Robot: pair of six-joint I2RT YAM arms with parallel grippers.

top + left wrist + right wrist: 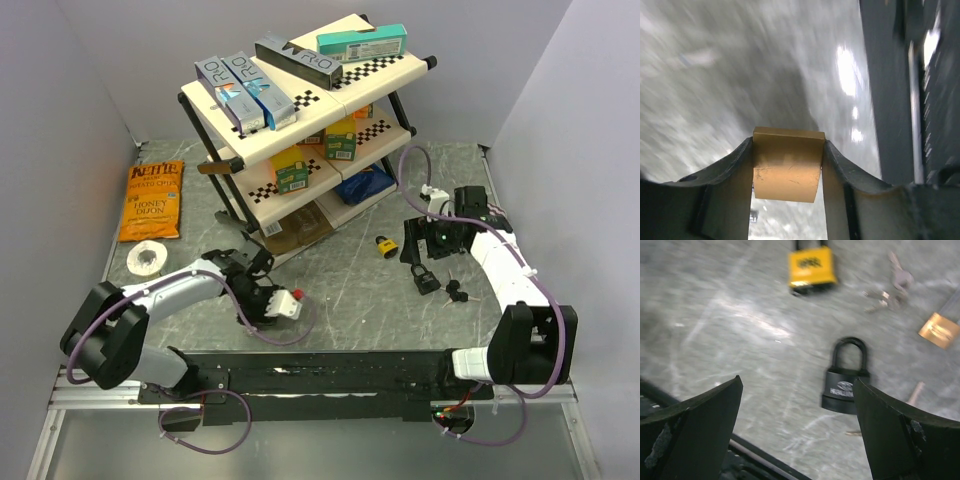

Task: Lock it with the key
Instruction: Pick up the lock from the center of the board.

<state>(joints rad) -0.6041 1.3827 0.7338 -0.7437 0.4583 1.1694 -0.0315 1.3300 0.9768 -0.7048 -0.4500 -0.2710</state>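
Left tool (787, 150) clamps the brass lock body (786, 172), right tool (797, 385) gapes wide above the black padlock (842, 387), keys (894, 289) lie on the surface (715, 315) just beyond it toward upper right, right arm nearer.

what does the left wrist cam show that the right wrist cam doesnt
Only the left wrist view: a brass block clamped in the left gripper. Only the right wrist view: the right gripper open and empty, with a black padlock, a yellow padlock and keys lying beyond it. Both: the grey marbled table, somewhat blurred.
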